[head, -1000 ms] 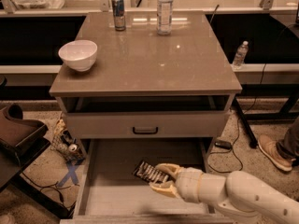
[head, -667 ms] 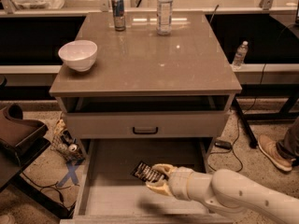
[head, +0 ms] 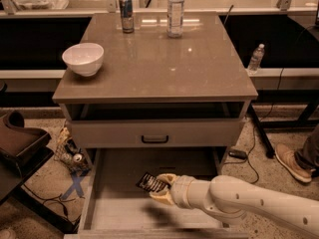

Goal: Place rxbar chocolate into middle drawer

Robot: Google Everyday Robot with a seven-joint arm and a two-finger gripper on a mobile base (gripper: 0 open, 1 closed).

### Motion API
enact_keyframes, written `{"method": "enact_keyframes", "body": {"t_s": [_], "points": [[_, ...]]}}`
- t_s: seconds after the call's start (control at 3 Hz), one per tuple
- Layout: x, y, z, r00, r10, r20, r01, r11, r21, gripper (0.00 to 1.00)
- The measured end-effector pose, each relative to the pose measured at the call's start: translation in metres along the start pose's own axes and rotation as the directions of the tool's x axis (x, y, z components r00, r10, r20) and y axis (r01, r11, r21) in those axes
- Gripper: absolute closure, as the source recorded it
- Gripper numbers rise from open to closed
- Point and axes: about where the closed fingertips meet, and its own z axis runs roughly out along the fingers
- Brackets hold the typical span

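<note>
Fingers (head: 168,177) of the gripper (head: 160,187) pinch one end of the chocolate bar (head: 149,182), which juts toward nine o'clock over the pale floor of the open middle drawer (head: 119,210). From the gripper, the cream arm (head: 249,205) runs back nearly level, entering from four o'clock.

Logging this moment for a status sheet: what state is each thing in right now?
middle drawer: pulled open
handled drawer: shut
rxbar chocolate: gripped, over the middle drawer
gripper: over the middle drawer, jaws shut on the bar
bowl: upright, empty
can: upright
water bottle: upright
</note>
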Motion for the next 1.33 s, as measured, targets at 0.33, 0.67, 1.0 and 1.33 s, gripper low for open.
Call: {"method": "enact_keyframes", "body": {"t_s": [0.33,0.67,1.0,1.33], "points": [[0.005,-0.001,0.010,0.999,0.012,0.032,-0.011,0.9996,-0.025,1.00],[0.026,0.001,0.040,0.998,-0.007,0.064,0.015,0.9928,-0.119,1.00],[0.044,0.003,0.067,0.997,-0.029,0.071,0.044,0.9745,-0.220,1.00],[0.058,0.007,0.088,0.998,-0.052,0.047,0.064,0.9502,-0.305,1.00]]}}
